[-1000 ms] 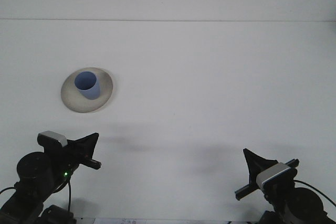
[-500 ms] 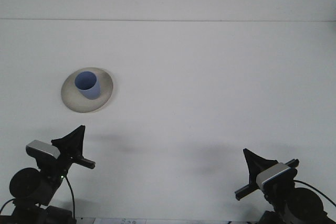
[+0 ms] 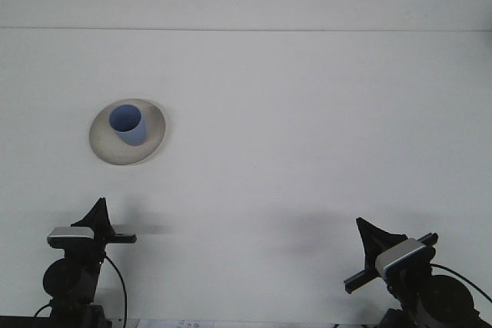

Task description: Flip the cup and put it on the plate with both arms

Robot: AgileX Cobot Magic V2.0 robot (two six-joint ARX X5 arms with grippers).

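A light blue cup stands upright, mouth up, on a round grey-white plate at the table's left. Neither gripper touches it. My left gripper sits low at the front left, well in front of the plate; its fingers form one narrow black wedge, shut and holding nothing. At the front right, far from the cup, my right gripper also shows a single black wedge on its rail, shut and holding nothing.
The white table runs back to a far edge line near the top of the view. Both arm bases and their cables crowd the front edge at the bottom corners.
My left gripper has drawn back toward the front left and turned, now seen nearly edge-on. The right arm, cup and plate have not moved.
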